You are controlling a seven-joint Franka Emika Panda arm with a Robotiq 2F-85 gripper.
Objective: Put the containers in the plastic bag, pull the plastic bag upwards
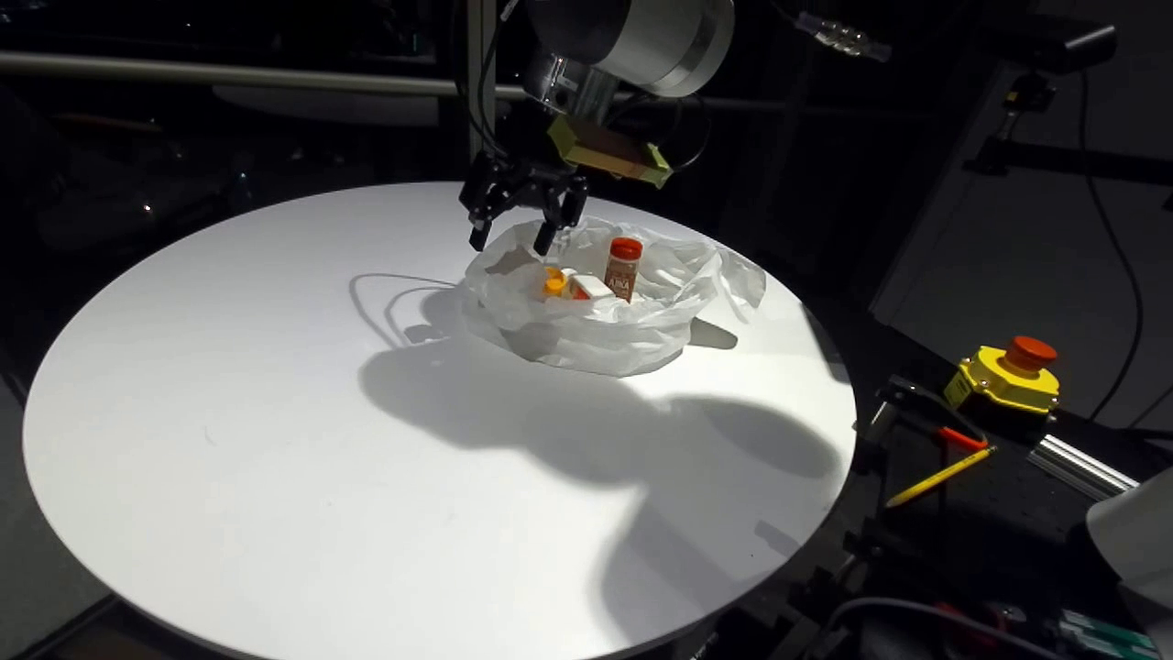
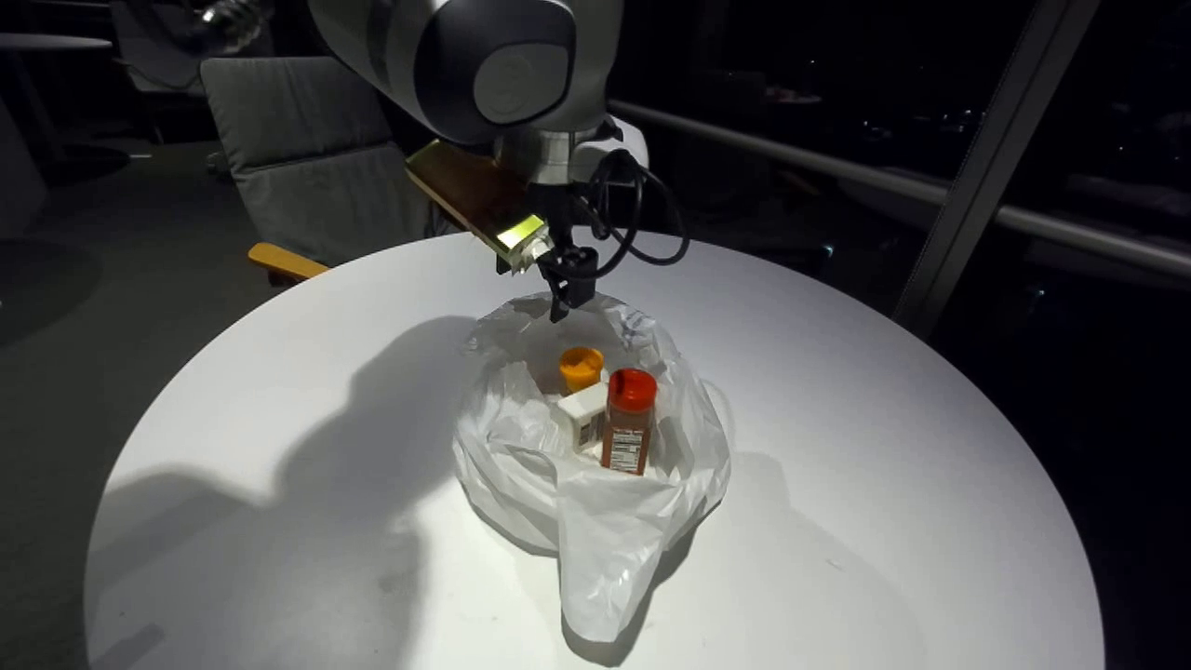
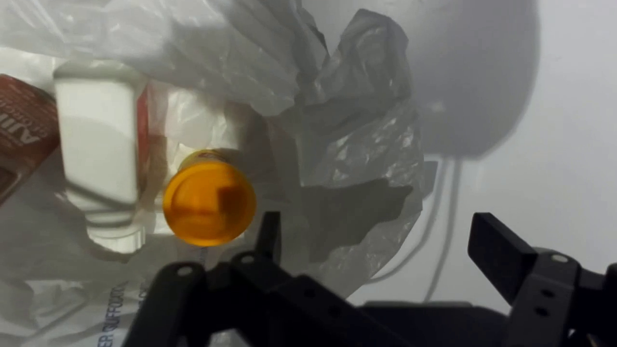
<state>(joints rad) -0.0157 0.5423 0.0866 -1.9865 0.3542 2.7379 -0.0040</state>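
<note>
"On the counter [image 1: 238, 477], plastic bag [image 1: 596, 339]; how'll it handle?"

"Light, limp, slippery, I'd guess; pinch doubled rim [image 3: 405, 144] below the jaws, which from here look spread apart, gripping nothing"

"Counts?"

"One plastic bag; inside it, one red-capped shaker [image 2: 630, 425], one white container [image 3: 101, 144], one orange-capped container [image 3: 209, 203]"
</note>
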